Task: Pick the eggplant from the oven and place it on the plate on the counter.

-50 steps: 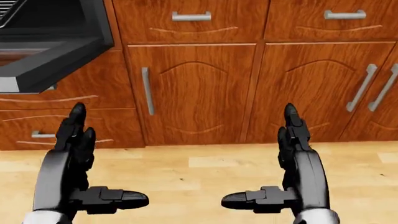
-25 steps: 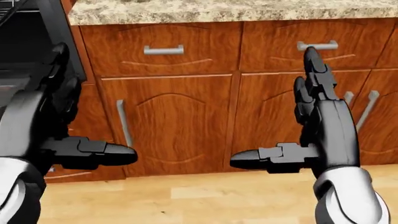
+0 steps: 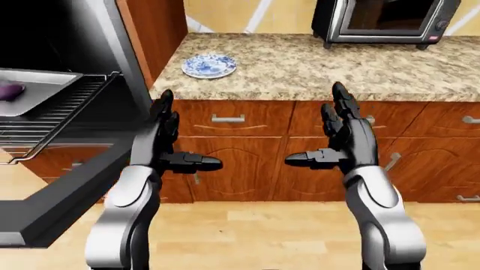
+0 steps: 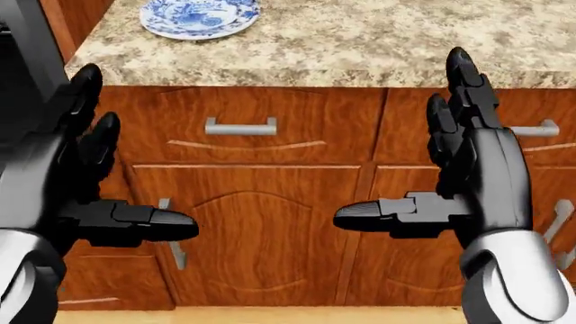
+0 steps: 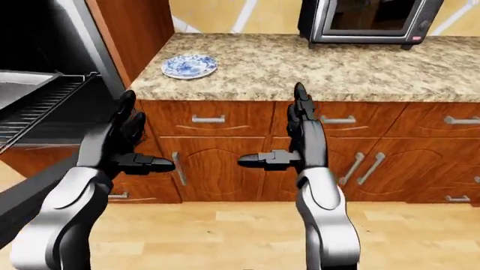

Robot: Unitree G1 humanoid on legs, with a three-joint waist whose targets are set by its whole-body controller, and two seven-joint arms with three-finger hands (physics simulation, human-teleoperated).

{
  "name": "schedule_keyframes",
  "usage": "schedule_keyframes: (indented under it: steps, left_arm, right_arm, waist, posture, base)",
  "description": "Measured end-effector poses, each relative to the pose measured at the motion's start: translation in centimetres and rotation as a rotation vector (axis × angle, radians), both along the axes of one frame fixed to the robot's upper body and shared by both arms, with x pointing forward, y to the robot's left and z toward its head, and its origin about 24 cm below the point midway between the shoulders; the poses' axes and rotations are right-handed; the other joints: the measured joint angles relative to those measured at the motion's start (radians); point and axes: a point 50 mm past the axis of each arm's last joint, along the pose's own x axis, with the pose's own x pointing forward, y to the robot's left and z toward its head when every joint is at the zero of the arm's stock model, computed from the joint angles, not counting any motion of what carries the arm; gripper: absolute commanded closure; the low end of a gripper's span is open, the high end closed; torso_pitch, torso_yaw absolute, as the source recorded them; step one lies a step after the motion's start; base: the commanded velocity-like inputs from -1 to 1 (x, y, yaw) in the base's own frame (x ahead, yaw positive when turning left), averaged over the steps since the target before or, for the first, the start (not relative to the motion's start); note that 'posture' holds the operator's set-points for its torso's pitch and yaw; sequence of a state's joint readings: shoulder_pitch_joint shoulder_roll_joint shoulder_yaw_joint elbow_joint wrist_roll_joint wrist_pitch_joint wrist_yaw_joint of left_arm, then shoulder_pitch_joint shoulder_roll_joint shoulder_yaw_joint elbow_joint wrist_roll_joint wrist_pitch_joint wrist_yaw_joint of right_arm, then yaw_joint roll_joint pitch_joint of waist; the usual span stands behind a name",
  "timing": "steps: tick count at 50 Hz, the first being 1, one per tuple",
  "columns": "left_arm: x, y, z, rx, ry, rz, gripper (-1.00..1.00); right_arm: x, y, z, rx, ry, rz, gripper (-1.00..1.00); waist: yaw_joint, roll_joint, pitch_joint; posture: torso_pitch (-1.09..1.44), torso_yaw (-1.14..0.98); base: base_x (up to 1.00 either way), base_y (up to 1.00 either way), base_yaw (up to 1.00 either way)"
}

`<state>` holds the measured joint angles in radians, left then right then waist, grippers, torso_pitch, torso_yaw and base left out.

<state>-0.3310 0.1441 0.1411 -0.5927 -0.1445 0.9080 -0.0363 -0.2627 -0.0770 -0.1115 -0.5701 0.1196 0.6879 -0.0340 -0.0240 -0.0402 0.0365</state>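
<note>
1. Both hands are empty and spread wide: the left hand [image 3: 169, 147] and the right hand [image 3: 337, 143] are raised side by side before the wooden cabinets [image 3: 247, 169], fingers up and thumbs pointing at each other, holding nothing.
2. Landmark is the open oven [image 3: 52, 112], at the left edge of the left-eye view. The eggplant [image 3: 10, 90] lies inside it on a pale tray [image 3: 45, 84] that sits on the wire rack [image 3: 52, 115]; only its purple end shows.
3. Right of the oven, on the granite bench [image 3: 315, 70], stands the blue-patterned plate [image 3: 209, 65], nothing on it. Farther right of the oven, a microwave [image 3: 382, 19] sits on the same bench.
4. By my reading the task is at the approach step: nothing is grasped and the eggplant is well apart from either hand.
5. Next, the left hand likely needs to swing toward the oven, over the lowered oven door [image 3: 71, 191], and close around the eggplant; the robot may have to turn or step left first.
</note>
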Motion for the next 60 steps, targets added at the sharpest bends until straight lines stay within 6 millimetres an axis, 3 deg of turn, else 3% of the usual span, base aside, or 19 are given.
schedule_keyframes:
  steps: [2,6,9,14,19,21,22,24,26,28,33,36,40,42,46,48,53,60]
  left_arm:
    - [-0.2,0.3,0.7,0.004,-0.047,0.020,-1.00]
    - [-0.3,0.2,1.3,0.006,-0.096,0.022,-1.00]
    - [-0.2,0.1,1.0,0.002,-0.077,0.010,-1.00]
    - [0.0,0.9,0.1,0.002,-0.019,0.052,-1.00]
    - [-0.2,0.8,0.9,-0.004,-0.064,0.041,-1.00]
    - [-0.2,0.8,1.2,-0.005,-0.076,0.038,-1.00]
    - [-0.3,0.6,1.3,-0.009,-0.081,0.033,-1.00]
    - [-0.2,0.2,1.0,-0.012,-0.060,0.010,-1.00]
    - [-0.2,-0.1,0.8,-0.011,-0.043,-0.008,-1.00]
    - [-0.1,-0.1,1.1,-0.009,-0.049,-0.011,-1.00]
    - [-0.3,0.1,1.8,-0.005,-0.087,0.004,-1.00]
    - [-0.3,0.3,1.8,0.000,-0.086,0.010,-1.00]
    - [-0.3,1.1,0.6,-0.003,-0.030,0.052,-1.00]
    - [-0.4,1.1,0.5,-0.003,-0.029,0.052,-1.00]
    - [-0.5,0.9,0.9,-0.002,-0.057,0.033,-1.00]
    - [-0.6,1.0,1.2,-0.007,-0.074,0.036,-1.00]
    - [-0.3,0.2,0.2,-0.018,-0.034,0.000,-1.00]
    - [-0.6,0.4,1.1,-0.015,-0.077,0.009,-1.00]
  right_arm:
    - [-0.1,0.3,0.6,0.004,-0.033,0.019,-1.00]
    - [-0.3,0.2,1.4,0.006,-0.078,0.025,-1.00]
    - [-0.4,0.0,1.5,0.010,-0.078,0.020,-1.00]
    - [-0.1,0.8,0.9,0.019,-0.038,0.067,-1.00]
    - [-0.5,0.7,2.3,0.012,-0.092,0.062,-1.00]
    - [-0.6,0.8,2.9,0.008,-0.117,0.065,-1.00]
    - [-0.6,0.7,3.1,0.003,-0.125,0.063,-1.00]
    - [-0.5,0.3,2.9,0.002,-0.111,0.045,-1.00]
    - [-0.3,0.1,2.4,0.001,-0.083,0.030,-1.00]
    - [-0.1,0.2,2.4,-0.002,-0.079,0.029,-1.00]
    - [-0.1,0.6,2.7,-0.006,-0.106,0.051,-1.00]
    - [-0.1,0.8,2.8,-0.001,-0.109,0.060,-1.00]
    - [-0.1,1.7,2.1,0.002,-0.073,0.106,-1.00]
    - [0.0,1.8,1.9,-0.005,-0.071,0.109,-1.00]
    - [0.1,1.8,2.2,-0.010,-0.093,0.104,-1.00]
    - [-0.1,1.7,2.5,-0.014,-0.108,0.100,-1.00]
    - [0.0,0.9,1.9,-0.023,-0.083,0.060,-1.00]
    - [0.0,1.1,2.1,-0.029,-0.098,0.070,-1.00]
  waist:
    - [0.007,0.018,-0.020]
    - [0.017,0.060,-0.028]
    - [0.023,0.114,-0.033]
    - [0.050,0.089,-0.034]
    - [0.047,0.024,-0.025]
    - [0.044,-0.014,-0.018]
    - [0.039,-0.020,-0.016]
    - [0.024,-0.007,-0.003]
    - [0.026,-0.013,-0.008]
    - [0.029,0.001,-0.012]
    - [0.026,0.063,-0.004]
    - [0.033,0.108,-0.015]
    - [0.066,0.083,-0.012]
    - [0.065,0.056,-0.014]
    - [0.055,0.000,0.006]
    - [0.045,-0.041,0.005]
    - [0.037,-0.034,-0.006]
    - [0.027,0.065,0.001]
  posture:
    - [0.00,0.00]
    - [0.00,0.00]
    - [0.00,0.00]
    - [0.00,0.00]
    - [0.00,0.00]
    - [0.00,0.00]
    - [0.00,0.00]
    - [0.00,0.00]
    - [0.00,0.00]
    - [0.00,0.00]
    - [0.00,0.00]
    - [0.00,0.00]
    - [0.00,0.00]
    - [0.00,0.00]
    - [0.00,0.00]
    - [0.00,0.00]
    - [0.00,0.00]
    - [0.00,0.00]
  base:
    - [0.00,0.00,0.49]
    - [0.00,0.00,0.50]
    - [0.00,0.00,0.50]
    - [0.00,0.00,0.50]
    - [0.00,0.00,0.50]
    - [0.00,0.00,0.49]
    - [0.00,0.00,0.50]
    - [0.00,0.00,0.49]
    - [0.00,0.00,0.70]
    - [0.00,0.00,0.79]
    - [0.00,0.00,0.83]
    - [0.00,0.00,0.84]
    - [0.00,0.00,0.84]
    - [0.00,0.00,0.84]
    - [0.00,0.00,0.84]
    - [0.00,0.00,0.84]
    - [0.00,0.00,0.84]
    - [0.00,0.00,0.84]
